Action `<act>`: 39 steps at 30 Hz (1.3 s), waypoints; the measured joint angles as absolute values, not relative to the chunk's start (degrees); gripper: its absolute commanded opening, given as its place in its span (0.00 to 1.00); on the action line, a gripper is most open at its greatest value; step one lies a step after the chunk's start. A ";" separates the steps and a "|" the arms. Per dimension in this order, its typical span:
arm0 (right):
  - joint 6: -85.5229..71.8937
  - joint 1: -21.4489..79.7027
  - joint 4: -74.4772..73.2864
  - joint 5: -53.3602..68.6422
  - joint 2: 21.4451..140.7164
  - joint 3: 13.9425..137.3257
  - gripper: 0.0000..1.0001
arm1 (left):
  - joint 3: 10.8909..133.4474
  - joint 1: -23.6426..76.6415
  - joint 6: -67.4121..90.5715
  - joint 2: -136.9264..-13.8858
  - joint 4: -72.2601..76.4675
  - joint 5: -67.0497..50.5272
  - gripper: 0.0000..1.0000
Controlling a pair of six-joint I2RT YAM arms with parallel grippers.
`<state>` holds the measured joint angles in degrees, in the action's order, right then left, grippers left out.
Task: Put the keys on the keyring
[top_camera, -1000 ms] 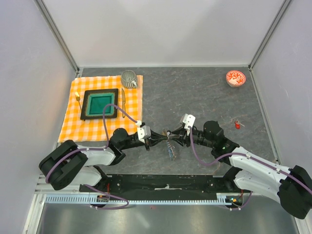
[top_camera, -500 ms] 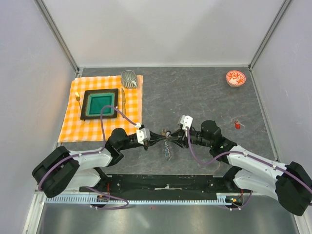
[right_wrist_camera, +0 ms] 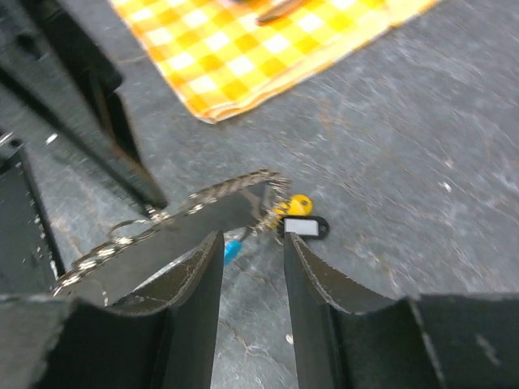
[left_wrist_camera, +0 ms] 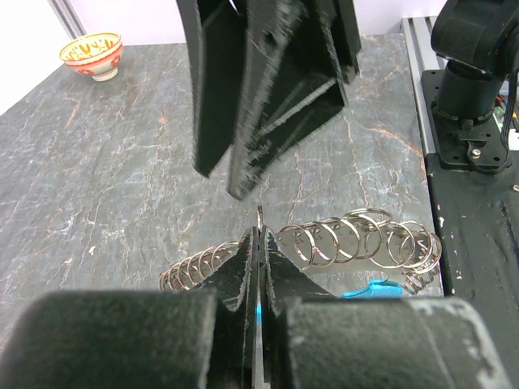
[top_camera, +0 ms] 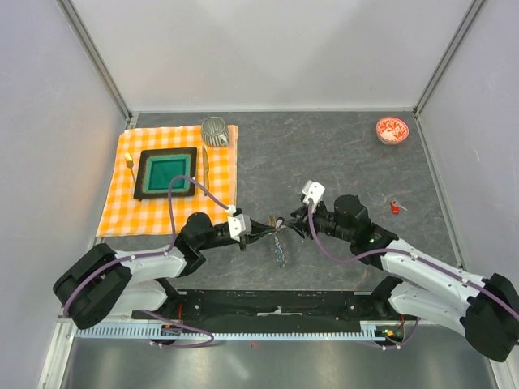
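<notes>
The keyring (top_camera: 280,245), a chain of silvery rings with a blue tag, hangs between the two arms near the table's front. My left gripper (top_camera: 271,229) is shut on one ring of it; the left wrist view shows the jaws (left_wrist_camera: 259,237) closed on the ring, with the chain (left_wrist_camera: 357,239) and blue tag (left_wrist_camera: 375,289) beyond. My right gripper (top_camera: 294,217) is open and empty, just right of the chain (right_wrist_camera: 219,194). Past its jaws (right_wrist_camera: 251,240) lie a yellow-headed key (right_wrist_camera: 300,203) and a black-and-white tag (right_wrist_camera: 306,228) at the chain's end. A red key (top_camera: 395,207) lies alone at the right.
An orange checked cloth (top_camera: 122,212) at the left holds a green-and-black tray (top_camera: 166,173), a metal mug (top_camera: 215,130) and yellow-handled cutlery (top_camera: 130,161). A red-and-white bowl (top_camera: 392,130) stands at the back right. Walls close in on three sides.
My right gripper has opened a little wider, still close by the keyring. My left gripper still holds the chain in about the same spot.
</notes>
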<state>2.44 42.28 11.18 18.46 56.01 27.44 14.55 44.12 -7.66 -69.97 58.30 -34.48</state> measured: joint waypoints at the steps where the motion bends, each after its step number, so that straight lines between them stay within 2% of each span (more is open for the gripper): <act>1: 1.39 42.28 9.58 16.21 55.99 28.49 0.48 | 14.55 44.12 -8.05 -69.84 57.87 -34.46 0.02; 4: -1.41 42.26 4.71 10.57 55.96 31.57 0.57 | 14.55 44.10 -9.04 -68.97 56.16 -34.35 0.02; 10: -7.86 39.57 -6.70 -2.09 56.01 36.95 0.62 | 14.44 44.12 -10.37 -67.51 54.39 -33.80 0.02; 16: -13.76 26.61 -17.74 -8.49 61.32 42.28 0.61 | 13.78 44.12 -11.05 -66.13 52.34 -32.82 0.02; 23: -17.15 11.33 -23.44 -14.00 69.65 44.53 0.58 | 13.63 44.12 -11.53 -65.25 51.79 -31.77 0.02; 29: -15.31 0.03 -22.50 -15.42 73.89 47.09 0.49 | 13.63 44.56 -12.51 -63.48 49.25 -30.59 0.02; 32: -11.35 -3.64 -19.53 -15.03 74.91 47.44 0.49 | 13.63 45.47 -13.67 -62.48 48.18 -29.43 0.02; 39: 1.65 -11.44 -12.51 -4.36 76.47 46.35 0.48 | 13.30 48.71 -16.75 -59.66 45.50 -25.41 0.02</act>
